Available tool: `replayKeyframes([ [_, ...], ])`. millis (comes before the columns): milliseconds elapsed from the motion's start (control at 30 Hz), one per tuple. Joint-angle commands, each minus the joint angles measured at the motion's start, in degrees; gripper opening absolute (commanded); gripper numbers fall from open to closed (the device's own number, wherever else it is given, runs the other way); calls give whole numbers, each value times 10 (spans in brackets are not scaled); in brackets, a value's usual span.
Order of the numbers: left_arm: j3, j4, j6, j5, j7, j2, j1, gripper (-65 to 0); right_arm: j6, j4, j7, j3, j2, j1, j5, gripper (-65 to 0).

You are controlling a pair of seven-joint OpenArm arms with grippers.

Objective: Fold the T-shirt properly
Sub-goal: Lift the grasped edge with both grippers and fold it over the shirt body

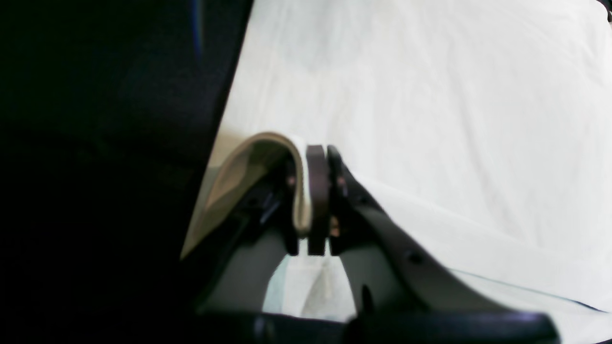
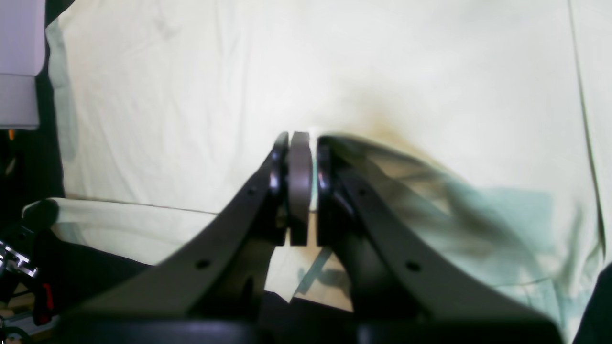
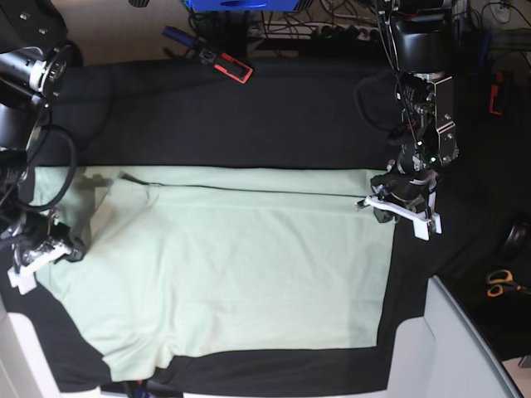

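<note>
Both claws — left claw (image 1: 318,200), right claw (image 2: 301,188) — pinch the T-shirt (image 3: 241,265).

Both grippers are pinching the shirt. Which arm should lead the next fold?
Neither clearly. The left gripper and right gripper each clamp an opposite edge of the T-shirt, so moving together looks best.
</note>
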Motion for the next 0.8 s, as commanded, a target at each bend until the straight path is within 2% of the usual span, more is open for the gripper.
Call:
replayKeyframes([
  [0,0,10,-3,-3,-13,-4,-10,-650,1,7,11,0,7,21,12,-650],
  [267,-1,5,-3,-3,-13,-5,-23,-650,1,-40,30,0,11,38,12,-650],
  [767,-5,-6,-3,-3,-15,-6,-39,-650,1,-41,31,0,11,44,12,-650],
])
